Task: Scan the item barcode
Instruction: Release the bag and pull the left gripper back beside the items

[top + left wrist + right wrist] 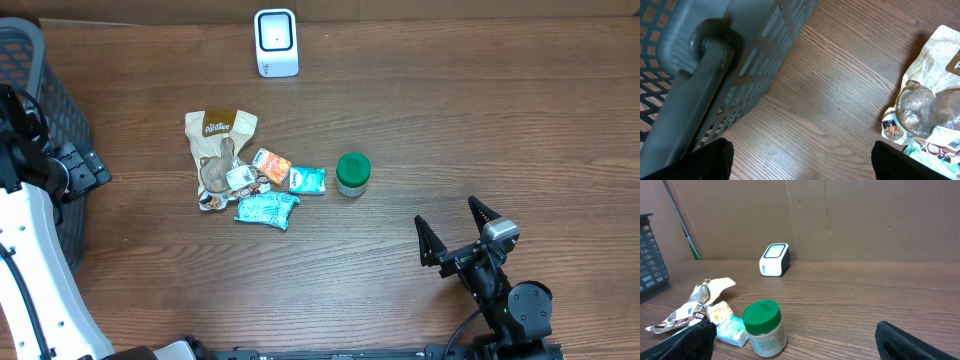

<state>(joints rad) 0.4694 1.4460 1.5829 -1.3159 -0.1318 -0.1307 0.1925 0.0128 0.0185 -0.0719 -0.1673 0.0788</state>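
2 grippers spread, empty: left gripper (801, 150) beside basket (715, 60), right gripper (445, 210) near green-lidded jar (352, 172), scanner (276, 42) at back

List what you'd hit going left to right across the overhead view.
Dark grey plastic basket → tan paper pouch → white boxy barcode scanner → small teal packet → green-lidded plastic jar → right pincer, open.

**Wooden table, goods clustered left of centre**

The brown table (450, 120) carries a white scanner (276, 42) at its far edge and a grey basket (45, 110) at the left. A tan pouch (220, 150), orange packet (271, 165), small teal packet (307, 180) and larger teal packet (266, 210) lie huddled together. A green-lidded jar (352, 173) stands upright just beside them.
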